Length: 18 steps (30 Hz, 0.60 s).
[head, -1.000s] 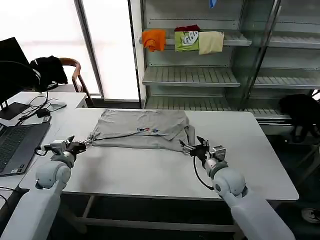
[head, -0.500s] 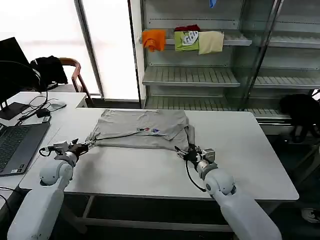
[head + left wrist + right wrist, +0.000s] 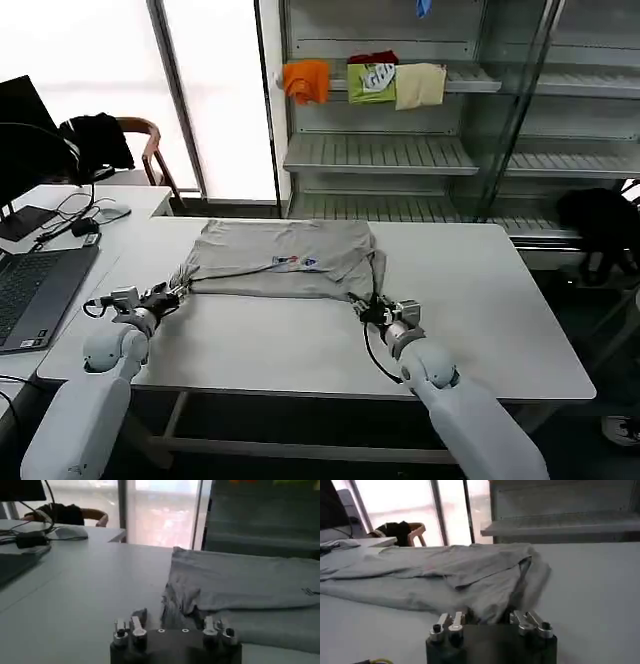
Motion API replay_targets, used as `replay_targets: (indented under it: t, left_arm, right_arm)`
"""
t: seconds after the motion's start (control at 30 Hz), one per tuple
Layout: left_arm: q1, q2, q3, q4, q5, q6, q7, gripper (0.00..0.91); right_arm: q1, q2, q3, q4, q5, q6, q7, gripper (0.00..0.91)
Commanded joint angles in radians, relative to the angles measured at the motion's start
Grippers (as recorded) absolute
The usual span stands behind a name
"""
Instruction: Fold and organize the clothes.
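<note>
A light grey short-sleeved shirt lies folded across the far half of the white table, its small coloured chest print facing up. My left gripper stands closed at the shirt's near left corner, and in the left wrist view the crumpled edge of the shirt sits between the fingers of the left gripper. At the near right corner my right gripper is also closed. In the right wrist view the hem of the shirt bunches between the fingers of the right gripper.
A laptop and cables lie on the desk to the left. Behind it stands a chair with a black garment draped on it. Orange, green and cream folded garments rest on the metal shelf behind the table.
Both grippers have come down and closed at the shirt's near corners. The right one travelled farther, moving left and in until the hem lies between its fingers.
</note>
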Motion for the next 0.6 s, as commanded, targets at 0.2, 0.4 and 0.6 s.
replay_targets:
  t: [0.2, 0.4, 0.6]
  left_arm:
    - [0.008, 0.01, 0.011, -0.011, 0.002, -0.019, 0.023, 0.0]
    - [0.019, 0.032, 0.019, -0.074, -0.013, -0.008, 0.007, 0.0]
    - [0.087, 0.09, -0.008, -0.214, -0.071, 0.027, -0.073, 0.0]
  right_arm:
    - [-0.006, -0.019, -0.009, 0.039, -0.008, 0.001, 0.007, 0.0]
    - [-0.009, -0.063, -0.004, 0.107, -0.007, -0.007, 0.01, 0.0]
    - [-0.046, -0.183, -0.003, 0.253, 0.011, -0.035, 0.017, 0.0]
